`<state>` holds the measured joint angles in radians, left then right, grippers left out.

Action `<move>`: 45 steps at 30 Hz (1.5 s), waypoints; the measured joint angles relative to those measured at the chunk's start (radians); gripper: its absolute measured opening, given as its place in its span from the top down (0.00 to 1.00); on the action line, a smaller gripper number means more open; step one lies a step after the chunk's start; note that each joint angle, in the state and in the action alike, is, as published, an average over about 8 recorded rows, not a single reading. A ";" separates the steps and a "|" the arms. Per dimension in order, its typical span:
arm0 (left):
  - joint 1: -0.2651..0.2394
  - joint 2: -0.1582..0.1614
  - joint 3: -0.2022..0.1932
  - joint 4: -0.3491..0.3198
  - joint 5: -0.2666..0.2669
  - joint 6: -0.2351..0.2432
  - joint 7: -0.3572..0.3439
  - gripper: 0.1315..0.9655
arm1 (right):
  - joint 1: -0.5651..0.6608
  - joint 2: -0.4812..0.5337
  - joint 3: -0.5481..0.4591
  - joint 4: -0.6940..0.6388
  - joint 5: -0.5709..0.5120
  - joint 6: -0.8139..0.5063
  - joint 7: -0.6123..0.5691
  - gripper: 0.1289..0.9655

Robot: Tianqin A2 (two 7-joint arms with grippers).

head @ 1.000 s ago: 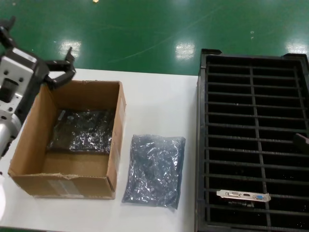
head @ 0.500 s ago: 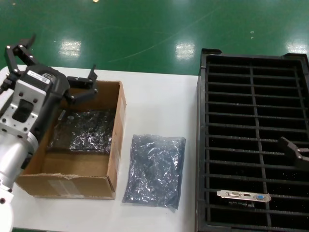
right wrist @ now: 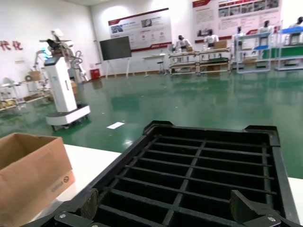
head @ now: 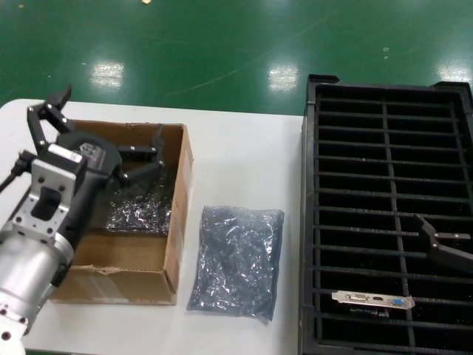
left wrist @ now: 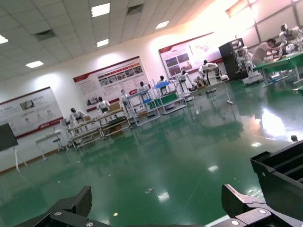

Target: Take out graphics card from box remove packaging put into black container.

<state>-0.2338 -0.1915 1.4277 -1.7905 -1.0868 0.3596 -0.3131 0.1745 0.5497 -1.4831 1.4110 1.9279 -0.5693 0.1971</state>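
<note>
Revealing graphics card [head: 373, 299], head view only

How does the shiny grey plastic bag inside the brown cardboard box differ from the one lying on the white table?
The shiny grey plastic bag in the box lies on the floor of the brown cardboard box, partly hidden by the left gripper, whose open fingers hang over it. The shiny grey plastic bag on the table lies in the open on the white table, fully visible, no gripper near. Both are crinkly, translucent and flat.
</note>
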 joint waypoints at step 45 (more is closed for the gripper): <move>0.219 -0.101 0.161 0.178 -0.667 -0.336 0.293 0.00 | -0.163 -0.234 -0.109 0.177 -0.120 0.532 -0.184 0.00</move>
<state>-0.0151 -0.2930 1.5889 -1.6123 -1.7539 0.0232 -0.0202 0.0113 0.3162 -1.5924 1.5878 1.8083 -0.0368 0.0127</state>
